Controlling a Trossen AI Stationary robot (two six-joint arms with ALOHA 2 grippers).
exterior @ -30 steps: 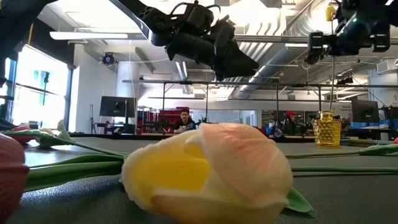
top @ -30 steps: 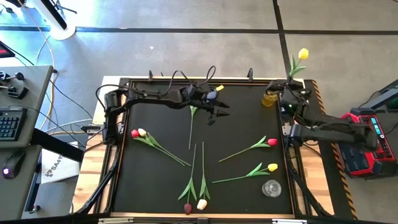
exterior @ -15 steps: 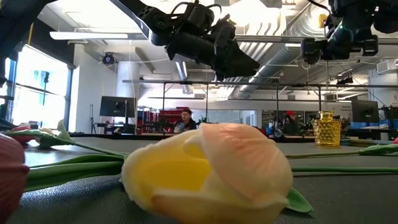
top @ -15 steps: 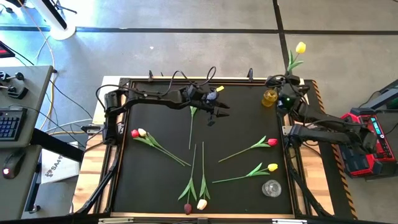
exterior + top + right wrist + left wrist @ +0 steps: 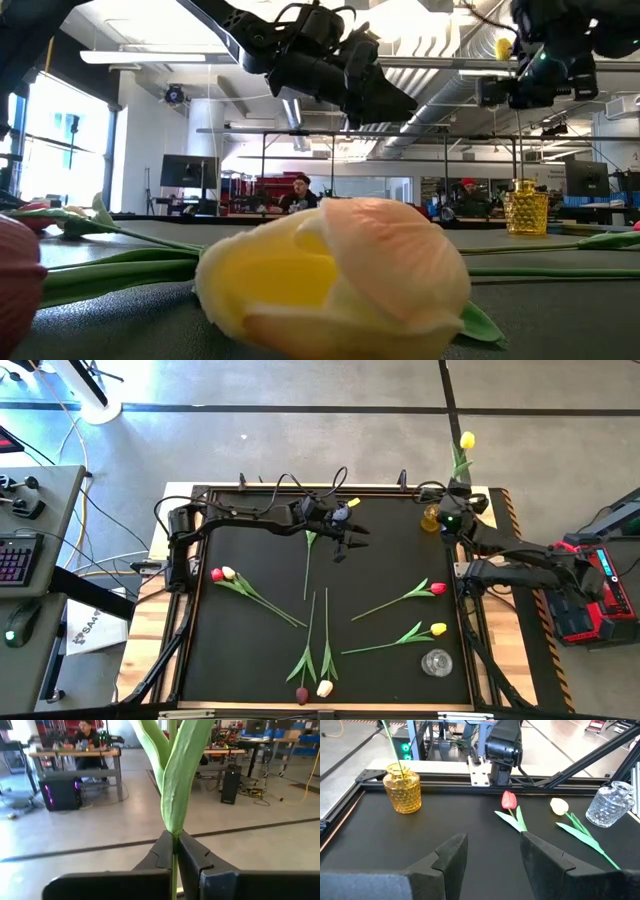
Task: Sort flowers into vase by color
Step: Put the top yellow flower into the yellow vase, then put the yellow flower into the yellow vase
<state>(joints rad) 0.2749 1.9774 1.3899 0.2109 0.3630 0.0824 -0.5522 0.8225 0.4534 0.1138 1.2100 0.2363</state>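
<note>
My right gripper (image 5: 450, 520) is shut on a yellow tulip (image 5: 466, 440) that stands over the amber vase (image 5: 432, 515) at the table's far right. In the left wrist view its stem (image 5: 394, 752) reaches into the amber vase (image 5: 402, 787). My left gripper (image 5: 345, 540) hovers open above the far middle of the table, over a lying green stem (image 5: 308, 565). Other tulips lie flat on the mat: a red (image 5: 437, 588) and a yellow (image 5: 438, 628) one on the right, a red-and-cream pair (image 5: 222, 573) on the left, and a maroon (image 5: 302, 695) and a cream (image 5: 324, 687) one at the near edge. My right gripper pinches the yellow tulip's thin stem (image 5: 173, 851) between its two fingers, just below where the leaf (image 5: 180, 780) starts. The fingers lie across the stem. The flower stands nearly upright, head (image 5: 503, 47) up, with its lower end inside the mouth of the amber vase (image 5: 397, 769).
A clear glass vase (image 5: 436, 662) stands near the right near corner. The mat has a raised black frame (image 5: 200, 560) all round. The right arm's base post (image 5: 502, 750) stands about midway along the right edge. People sit at desks in the room beyond.
My right gripper has moved left and down toward the amber vase, staying shut on the yellow tulip. The flower's head has swung left with it and the stem now stands more upright over the vase.
</note>
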